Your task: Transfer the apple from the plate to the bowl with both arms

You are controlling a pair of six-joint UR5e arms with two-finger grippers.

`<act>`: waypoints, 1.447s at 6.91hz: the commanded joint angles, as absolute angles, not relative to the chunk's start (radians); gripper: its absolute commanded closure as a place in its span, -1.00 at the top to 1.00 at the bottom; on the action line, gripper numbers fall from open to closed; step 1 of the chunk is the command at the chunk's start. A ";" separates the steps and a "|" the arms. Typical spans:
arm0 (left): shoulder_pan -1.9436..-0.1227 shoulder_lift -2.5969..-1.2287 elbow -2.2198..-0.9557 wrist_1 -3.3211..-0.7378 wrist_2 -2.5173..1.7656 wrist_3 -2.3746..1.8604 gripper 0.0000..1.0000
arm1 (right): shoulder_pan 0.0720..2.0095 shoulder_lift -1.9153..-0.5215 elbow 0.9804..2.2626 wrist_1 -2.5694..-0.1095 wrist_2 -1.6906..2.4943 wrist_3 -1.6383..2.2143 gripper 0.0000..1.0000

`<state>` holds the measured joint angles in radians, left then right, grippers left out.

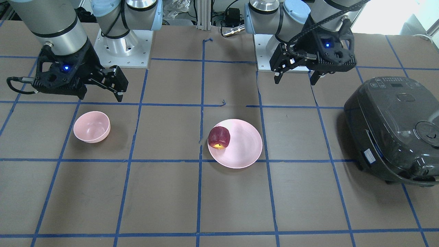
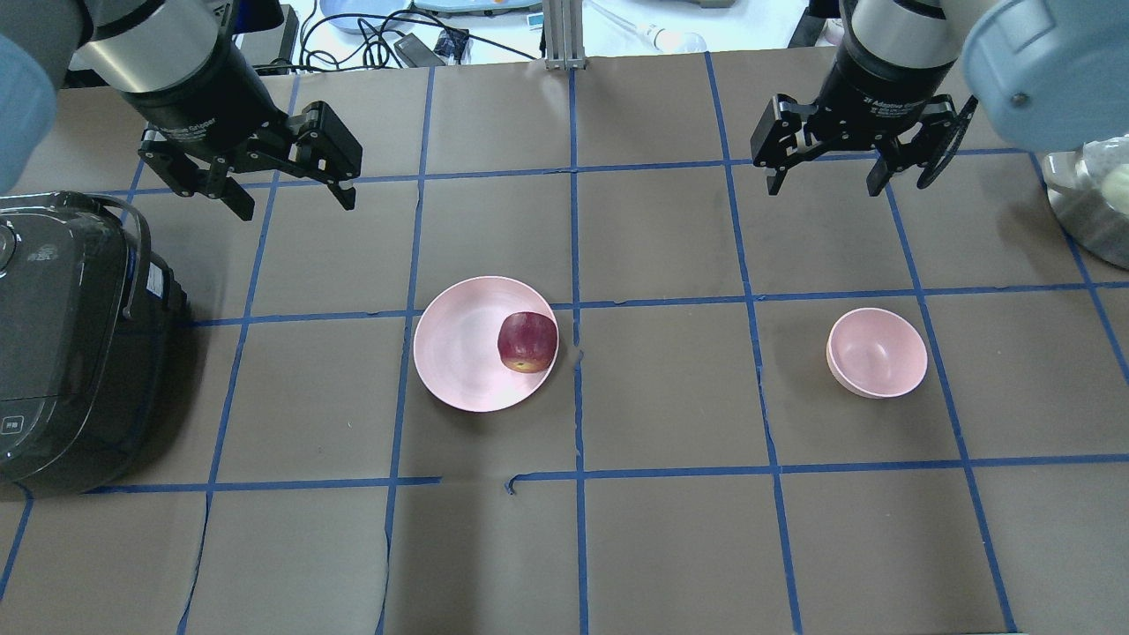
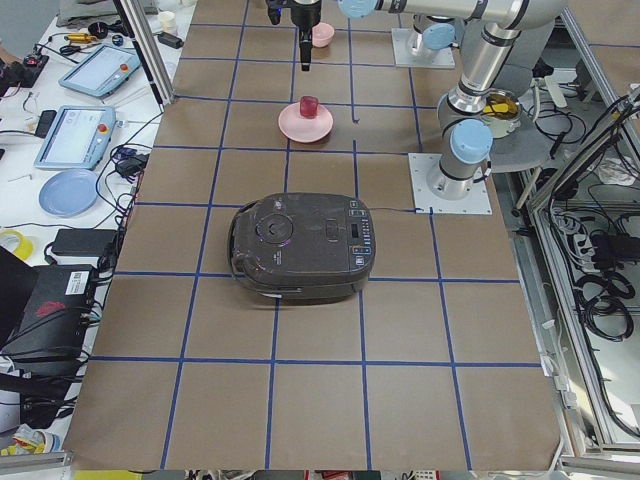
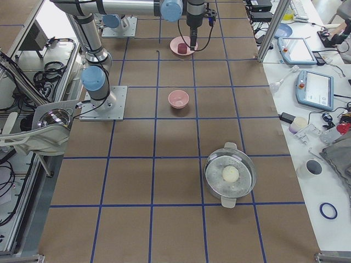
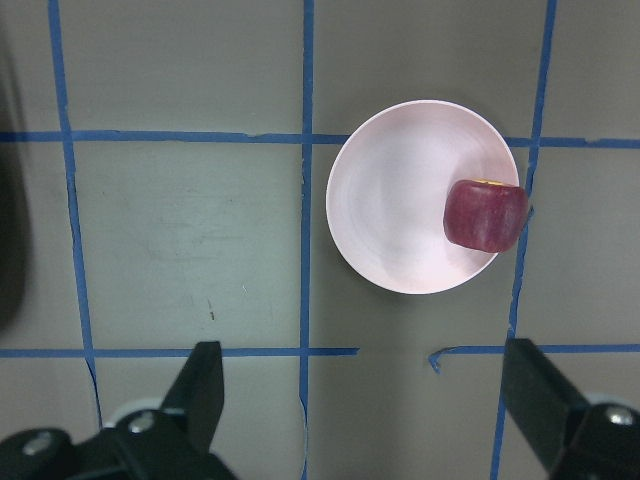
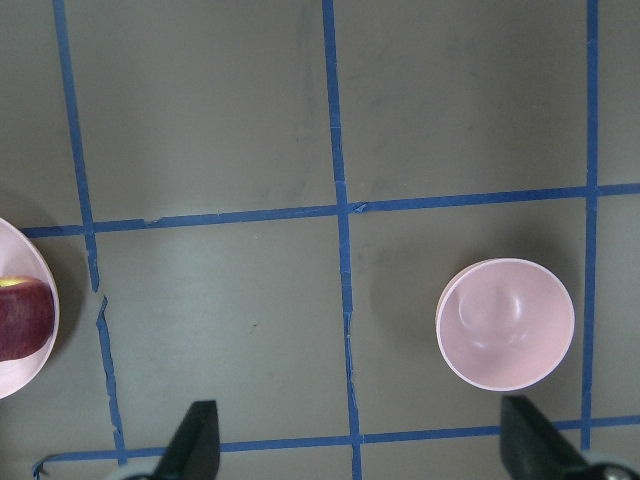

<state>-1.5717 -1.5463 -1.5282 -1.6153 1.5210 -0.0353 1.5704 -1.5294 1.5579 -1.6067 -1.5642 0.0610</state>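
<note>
The dark red apple lies on the pale pink plate, at the plate's edge nearest the table's centre line. It also shows in the left wrist view on the plate. The small pink bowl stands empty on the right half; it also shows in the right wrist view. My left gripper is open and empty, hovering beyond and left of the plate. My right gripper is open and empty, hovering beyond the bowl.
A dark rice cooker stands at the table's left edge, left of the plate. A metal pot with a pale round item stands at the right edge. Blue tape lines grid the brown table.
</note>
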 commanded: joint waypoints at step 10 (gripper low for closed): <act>-1.578 -1.546 -1.537 -1.615 1.517 -0.048 1.00 | 1.572 -1.542 1.578 -1.605 -1.574 0.063 1.00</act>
<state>-1.5743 -1.5427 -1.5351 -1.6153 1.5187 -0.0419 1.5723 -1.5397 1.5784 -1.6051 -1.5727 0.0612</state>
